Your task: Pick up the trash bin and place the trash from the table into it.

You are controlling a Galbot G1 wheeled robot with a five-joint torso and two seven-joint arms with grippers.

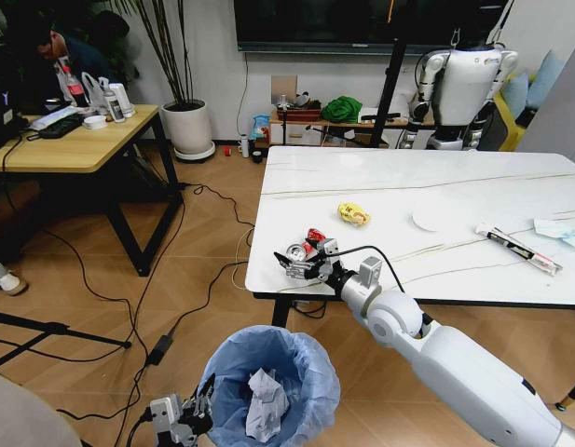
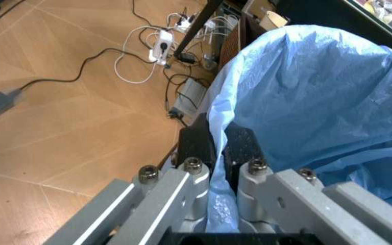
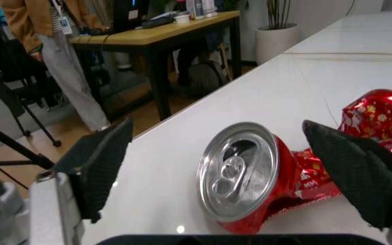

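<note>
reaching over the near left corner of the table (image 1: pixel 427 177), the right gripper (image 1: pixel 301 262) has its two black pads spread wide, one on each side of the crushed red-silver can (image 1: pixel 304 248). in the right wrist view the can (image 3: pixel 264 173) lies on its side on the white top, with its silver lid facing the camera, and the pads (image 3: pixel 104 158) do not touch it. the can lies close to the table edge.

the left gripper (image 1: pixel 189 410) is low in front of the robot, and its fingers (image 2: pixel 197 145) are closed on the rim of the trash bin (image 1: pixel 273 382), pinching the light-blue bag between them. the bin is off the table, below its near edge, and a crumpled white paper (image 1: pixel 266 402) lies inside it.

further on the table are a yellow wrapper (image 1: pixel 353 214), a white disc (image 1: pixel 436 216), a long thin wrapper (image 1: pixel 518 248) and a pale-blue tissue (image 1: pixel 559 229), all well apart from the can.
</note>
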